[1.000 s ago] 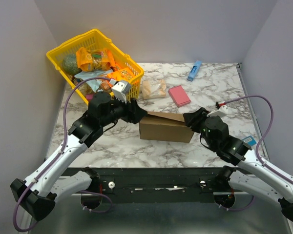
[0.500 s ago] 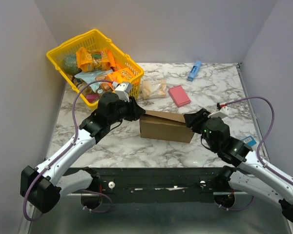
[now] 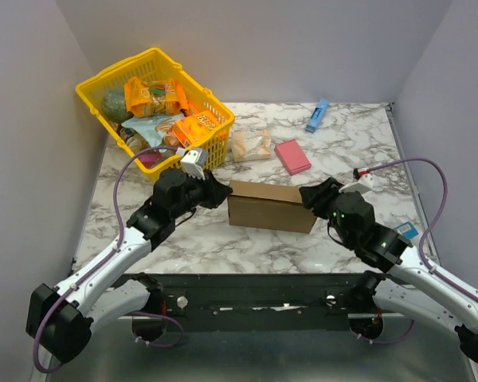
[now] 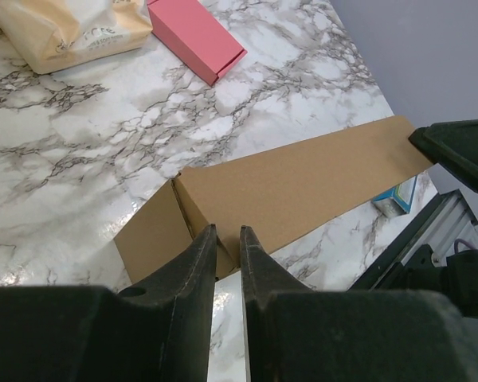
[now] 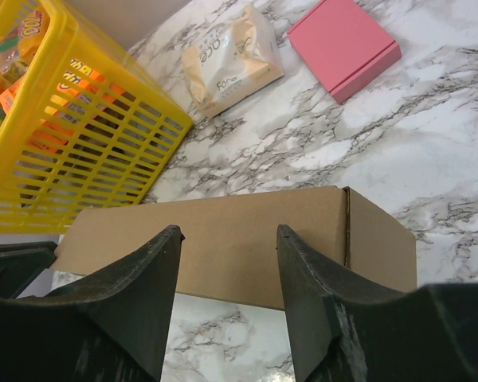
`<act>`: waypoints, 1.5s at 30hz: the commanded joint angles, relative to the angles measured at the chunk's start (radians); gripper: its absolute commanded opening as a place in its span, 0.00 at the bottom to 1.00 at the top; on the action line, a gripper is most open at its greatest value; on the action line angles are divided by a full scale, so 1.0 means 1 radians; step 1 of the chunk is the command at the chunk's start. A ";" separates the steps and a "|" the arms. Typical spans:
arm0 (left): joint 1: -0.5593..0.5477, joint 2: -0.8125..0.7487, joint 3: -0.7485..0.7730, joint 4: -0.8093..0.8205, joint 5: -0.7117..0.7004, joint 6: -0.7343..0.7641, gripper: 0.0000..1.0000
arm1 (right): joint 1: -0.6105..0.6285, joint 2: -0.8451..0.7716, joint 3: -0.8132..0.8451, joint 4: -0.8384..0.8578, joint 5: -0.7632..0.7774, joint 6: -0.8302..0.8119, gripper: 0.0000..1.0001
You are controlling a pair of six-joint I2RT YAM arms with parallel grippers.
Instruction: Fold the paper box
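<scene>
The paper box (image 3: 271, 205) is a plain brown cardboard box standing on the marble table with its top lying flat. My left gripper (image 3: 221, 193) is at the box's left end, its fingers nearly together with only a thin empty gap. In the left wrist view the fingertips (image 4: 209, 232) point at the box's near left corner (image 4: 295, 187), and my left gripper (image 4: 227, 231) holds nothing. My right gripper (image 3: 309, 196) is at the box's right end. In the right wrist view my right gripper (image 5: 229, 231) is open and empty, its jaws apart in front of the box's long side (image 5: 223, 263).
A yellow basket (image 3: 115, 73) full of snack packs stands at the back left. A beige snack bag (image 3: 251, 145) and a flat pink box (image 3: 291, 156) lie behind the paper box. A blue item (image 3: 317, 115) lies at the back, and a small blue pack (image 3: 406, 231) sits by the right arm.
The box's raised back flap has come down flat. My left gripper has moved down, off the box's top to its left end. The right gripper has barely moved.
</scene>
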 commanded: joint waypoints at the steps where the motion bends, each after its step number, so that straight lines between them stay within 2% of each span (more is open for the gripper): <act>1: 0.003 0.014 -0.093 -0.207 -0.070 0.046 0.23 | 0.004 0.017 -0.053 -0.229 0.035 -0.022 0.63; 7: -0.004 0.034 -0.107 -0.229 -0.103 0.091 0.23 | 0.003 0.015 -0.012 -0.251 0.029 -0.086 0.68; 12: -0.027 0.074 -0.076 -0.316 -0.201 0.103 0.20 | 0.003 0.020 0.020 -0.248 -0.001 -0.143 0.73; 16: -0.061 0.082 -0.074 -0.336 -0.266 0.103 0.18 | 0.003 0.046 0.138 -0.309 -0.050 -0.207 0.81; 21: -0.067 0.083 -0.074 -0.338 -0.274 0.103 0.17 | -0.008 0.024 0.250 -0.415 -0.012 -0.258 0.89; 25: -0.070 0.091 -0.074 -0.333 -0.268 0.103 0.17 | -0.094 0.011 0.258 -0.443 -0.133 -0.315 0.88; 26: -0.070 0.091 -0.074 -0.333 -0.269 0.103 0.17 | -0.125 0.020 0.252 -0.443 -0.200 -0.318 0.86; 29: -0.072 0.086 -0.076 -0.332 -0.271 0.103 0.17 | -0.134 0.035 0.222 -0.432 -0.244 -0.304 0.78; 34: -0.073 0.075 -0.077 -0.333 -0.271 0.103 0.17 | -0.148 0.034 0.182 -0.401 -0.276 -0.283 0.67; 38: -0.075 0.072 -0.085 -0.329 -0.272 0.091 0.17 | -0.152 0.021 0.142 -0.403 -0.293 -0.264 0.50; 44: -0.086 0.051 -0.140 -0.289 -0.278 0.039 0.15 | -0.157 -0.014 0.018 -0.400 -0.301 -0.209 0.35; 45: -0.092 0.046 -0.163 -0.272 -0.280 0.024 0.15 | -0.157 -0.020 0.005 -0.398 -0.296 -0.206 0.34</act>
